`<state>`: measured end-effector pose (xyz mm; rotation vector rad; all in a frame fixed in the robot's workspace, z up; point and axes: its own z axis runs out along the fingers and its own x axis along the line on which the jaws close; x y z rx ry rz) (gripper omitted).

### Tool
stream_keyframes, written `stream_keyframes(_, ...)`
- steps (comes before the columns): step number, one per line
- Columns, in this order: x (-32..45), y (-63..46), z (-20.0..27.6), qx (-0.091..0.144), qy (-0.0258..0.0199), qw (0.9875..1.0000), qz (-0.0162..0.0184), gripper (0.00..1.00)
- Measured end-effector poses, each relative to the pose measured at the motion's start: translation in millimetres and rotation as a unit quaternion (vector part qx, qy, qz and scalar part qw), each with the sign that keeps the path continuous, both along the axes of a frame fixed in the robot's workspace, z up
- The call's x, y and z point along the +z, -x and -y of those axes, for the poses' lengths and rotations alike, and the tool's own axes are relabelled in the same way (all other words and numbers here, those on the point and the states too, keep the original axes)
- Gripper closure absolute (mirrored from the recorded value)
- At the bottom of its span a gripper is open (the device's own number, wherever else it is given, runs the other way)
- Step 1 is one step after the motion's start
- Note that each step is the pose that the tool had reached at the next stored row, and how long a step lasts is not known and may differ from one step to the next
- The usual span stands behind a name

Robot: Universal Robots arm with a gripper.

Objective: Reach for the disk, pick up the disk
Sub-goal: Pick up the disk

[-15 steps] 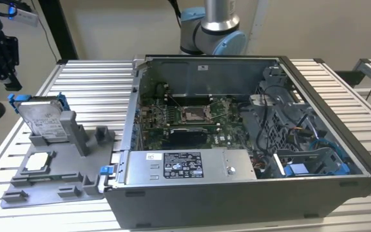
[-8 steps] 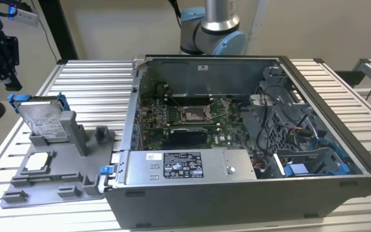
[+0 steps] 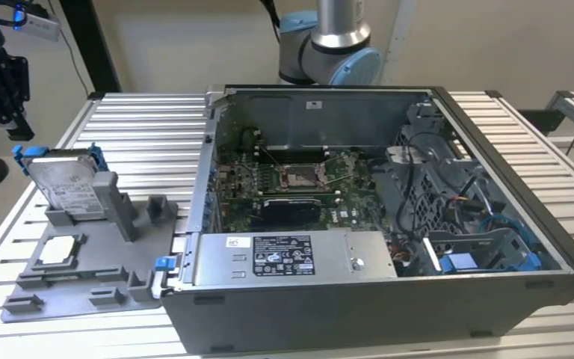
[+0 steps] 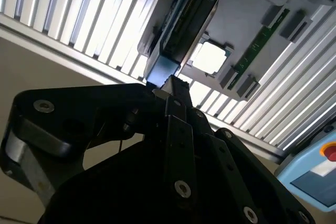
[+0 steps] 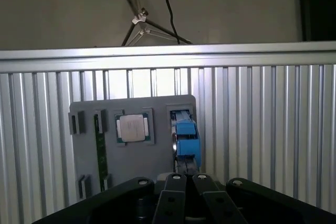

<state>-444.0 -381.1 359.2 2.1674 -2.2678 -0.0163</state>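
The disk [image 3: 68, 183] is a silver hard drive in a blue bracket. It stands upright on its edge in a slot of the grey holder tray [image 3: 78, 295], at the exterior view's left. My black gripper [image 3: 16, 129] hangs above and to the left of it, not touching. In the first wrist view the disk [image 5: 186, 139] shows edge-on just beyond the gripper [image 5: 188, 178]. In the second wrist view the gripper [image 4: 170, 83] points at the blue end of the disk [image 4: 184, 22]. The fingers lie together, shut on nothing.
An open computer case [image 3: 367, 224] with motherboard and cables sits on the slatted metal table [image 3: 147, 120], right of the tray. A small square silver chip [image 5: 132, 128] and a green memory stick [image 5: 100, 148] lie in the tray. The arm's base [image 3: 327, 45] stands behind the case.
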Motion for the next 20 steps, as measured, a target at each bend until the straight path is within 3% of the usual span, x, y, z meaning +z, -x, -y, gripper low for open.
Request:
stream_keyframes(1, 0.0, 0.0, 0.0, 0.0, 0.0, 1.0, 0.0, 1.0)
stream_keyframes(2, 0.0, 0.0, 0.0, 0.0, 0.0, 1.0, 0.0, 0.0)
stream_keyframes(13, -0.1, 0.0, 0.0, 0.0, 0.0, 1.0, -0.0001, 0.0)
stream_keyframes(20, -5.0, 0.0, 0.0, 0.0, 0.0005, 1.0, 0.0, 0.0)
